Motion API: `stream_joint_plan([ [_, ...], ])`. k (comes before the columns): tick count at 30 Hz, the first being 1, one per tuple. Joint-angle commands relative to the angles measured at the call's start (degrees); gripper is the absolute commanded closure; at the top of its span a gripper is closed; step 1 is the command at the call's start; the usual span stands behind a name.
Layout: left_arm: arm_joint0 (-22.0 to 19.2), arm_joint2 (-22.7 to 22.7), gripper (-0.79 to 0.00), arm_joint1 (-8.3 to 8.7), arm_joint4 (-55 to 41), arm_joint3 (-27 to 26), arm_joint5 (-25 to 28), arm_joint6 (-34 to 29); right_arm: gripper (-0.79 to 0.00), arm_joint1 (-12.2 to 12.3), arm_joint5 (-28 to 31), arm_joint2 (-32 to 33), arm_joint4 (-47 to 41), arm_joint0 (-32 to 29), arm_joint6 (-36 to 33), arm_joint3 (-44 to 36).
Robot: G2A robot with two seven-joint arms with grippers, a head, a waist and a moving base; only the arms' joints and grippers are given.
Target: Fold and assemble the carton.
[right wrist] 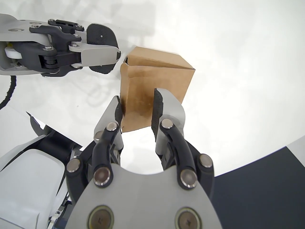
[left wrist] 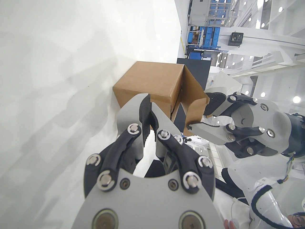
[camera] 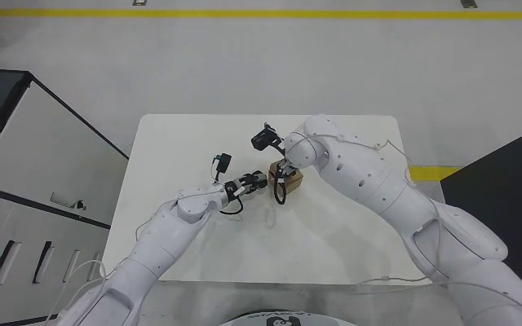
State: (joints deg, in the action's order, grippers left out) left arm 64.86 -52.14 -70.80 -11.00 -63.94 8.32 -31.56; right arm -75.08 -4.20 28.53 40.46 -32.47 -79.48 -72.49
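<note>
Two grippers of mine meet at one small brown carton [camera: 291, 179], which stands near the middle of the white table [camera: 342, 244], between the arms. My right gripper [right wrist: 137, 110] is the nearer: its fingers sit at a middling width and stand apart over a loose flap of the carton, not clamping it. My left gripper [left wrist: 149, 114] is narrow, pads almost touching, with nothing between them. It lies just beside the carton's corner, apart from the board. From the left gripper the carton lies straight ahead, and the loose flap stands off the box's edge toward the right gripper. The body looks about as wide as long, so I cannot name a long axis. The coming fold, I judge, turns on that small gap: the left tip must press an unheld flap inward while the right holds. Left wrist view shows the dark open mouth behind the flap; right wrist view shows instead the left tip beside a gaping corner seam.
</note>
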Motion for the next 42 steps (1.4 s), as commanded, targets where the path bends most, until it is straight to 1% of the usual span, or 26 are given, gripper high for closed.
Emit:
stream_joint_plan([
  [1,0.0,0.0,0.0,0.0,0.0,0.0,0.0,0.0,-0.231,-0.15,0.02,0.12,0.11,-0.02,0.1,0.3],
  [8,0.0,0.0,0.0,0.0,0.0,0.0,0.0,0.0,-0.2,-0.67,0.22,0.46,0.52,-0.14,0.14,1.11],
  [13,0.0,0.0,0.0,0.0,0.0,0.0,0.0,0.0,-0.117,-1.01,0.43,0.61,1.06,-0.23,0.17,1.43],
  [15,0.0,0.0,0.0,0.0,0.0,0.0,0.0,0.0,-0.117,-1.14,0.39,0.63,1.46,-0.26,0.12,1.52],
  [16,0.0,0.0,0.0,0.0,0.0,0.0,0.0,0.0,-0.135,-1.21,0.35,0.66,1.54,-0.29,0.08,1.49],
  [19,0.0,0.0,0.0,0.0,0.0,0.0,0.0,0.0,-0.234,-1.4,0.38,0.73,1.96,-0.35,-0.06,1.26],
  [21,0.0,0.0,0.0,0.0,0.0,0.0,0.0,0.0,-0.271,-1.51,0.4,0.71,2.36,-0.44,-0.32,1.05],
  [25,0.0,0.0,0.0,0.0,0.0,0.0,0.0,0.0,-0.299,-1.69,0.36,0.57,3.61,-0.69,-0.72,0.66],
  [29,0.0,0.0,0.0,0.0,0.0,0.0,0.0,0.0,-0.36,-1.88,0.33,0.5,4.73,-1.01,-0.91,0.41],
  [33,0.0,0.0,0.0,0.0,0.0,0.0,0.0,0.0,-0.379,-2.09,0.21,0.37,6.08,-1.27,-1.0,0.3],
  [35,0.0,0.0,0.0,0.0,0.0,0.0,0.0,0.0,-0.36,-2.19,0.01,0.41,6.79,-1.38,-0.87,0.22],
  [41,0.0,0.0,0.0,0.0,0.0,0.0,0.0,0.0,-0.16,-2.43,-0.15,0.93,7.81,-1.76,-0.86,0.24],
  [42,0.0,0.0,0.0,0.0,0.0,0.0,0.0,0.0,-0.145,-2.48,-0.13,1.01,7.92,-1.82,-0.89,0.25],
])
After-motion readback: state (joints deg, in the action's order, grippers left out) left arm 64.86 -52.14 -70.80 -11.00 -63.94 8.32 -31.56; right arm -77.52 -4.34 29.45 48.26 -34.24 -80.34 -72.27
